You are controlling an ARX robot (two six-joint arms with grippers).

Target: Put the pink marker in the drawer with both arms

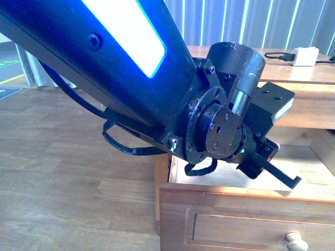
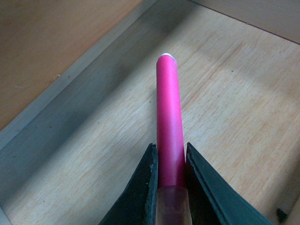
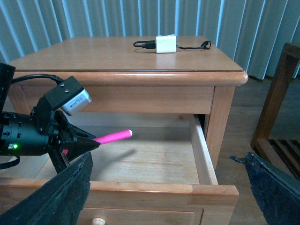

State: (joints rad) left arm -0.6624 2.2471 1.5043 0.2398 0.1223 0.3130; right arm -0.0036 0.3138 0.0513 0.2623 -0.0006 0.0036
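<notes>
Presently, the pink marker (image 3: 114,136) is pinched by the left gripper (image 3: 95,141) over the open drawer's (image 3: 202,152) floor; the right gripper (image 3: 168,158) is spread.

Black left arm (image 1: 78,57), glowing blue-white panel (image 1: 128,34), fat cylindrical joint (image 1: 238,65), looped black cables (image 1: 123,146), green indicator light (image 3: 15,146)

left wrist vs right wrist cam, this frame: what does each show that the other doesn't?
Left wrist only: close-up of the left hand pinching the bright pink marker near its paler end, above the floor of the honey-coloured wooden drawer. Right wrist only: wooden nightstand top, white charger block, blue curtains, right hand open and empty. Both: the marker held over the open drawer.
</notes>
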